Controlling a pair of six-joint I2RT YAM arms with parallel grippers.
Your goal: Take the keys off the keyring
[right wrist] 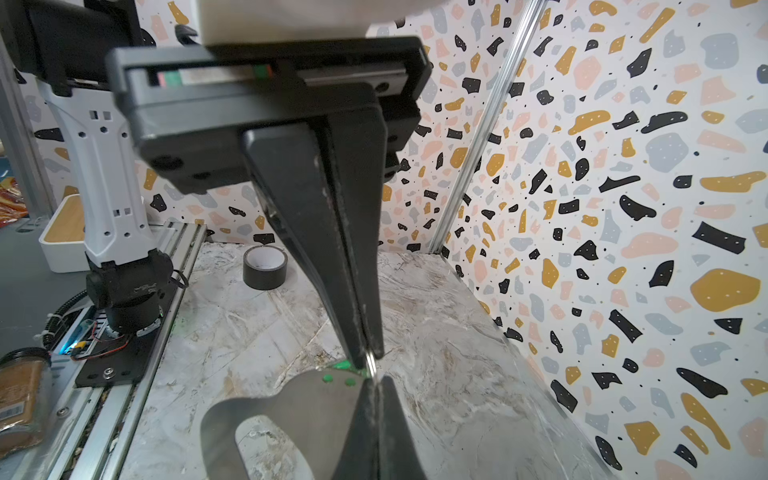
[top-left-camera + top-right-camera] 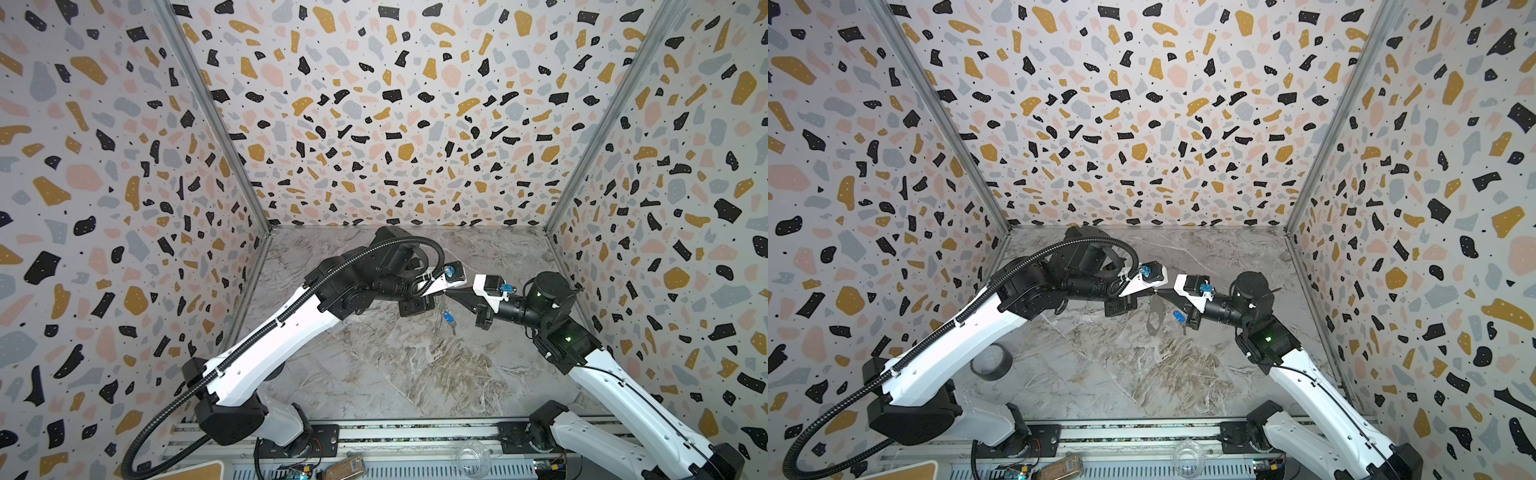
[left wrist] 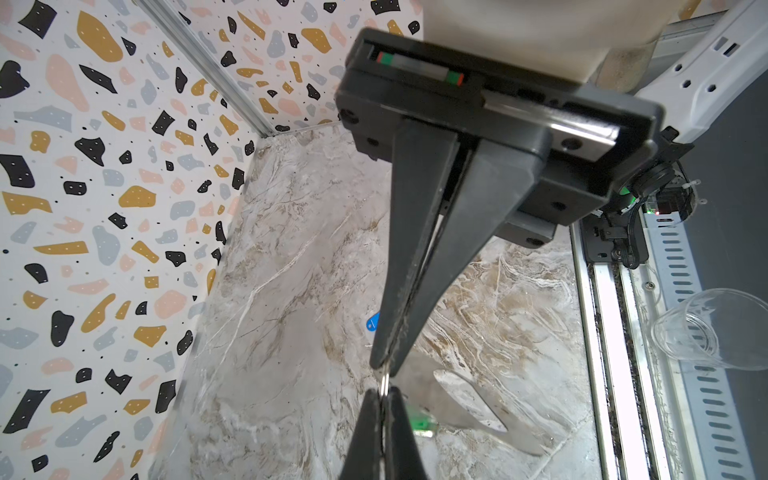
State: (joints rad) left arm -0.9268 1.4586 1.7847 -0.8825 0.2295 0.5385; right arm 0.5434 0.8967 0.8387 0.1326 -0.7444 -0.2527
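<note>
My left gripper [image 3: 384,366] and right gripper [image 1: 369,360] sit pinched shut, tip to tip — both nipping the small metal ring [image 3: 385,382] of the keyring [image 1: 316,405], strap dangling over the worktop [image 2: 395,374].

Keyring over the tabletop

The keyring [image 2: 1155,319] hangs above the tabletop [image 2: 1121,382], between the jaws of the left gripper [image 3: 383,365] on its left and the right gripper [image 1: 368,362] on its right. One of the keys [image 2: 1178,316] lies on the tabletop below it. A tape roll [image 2: 991,361] lies well left of it.
</note>
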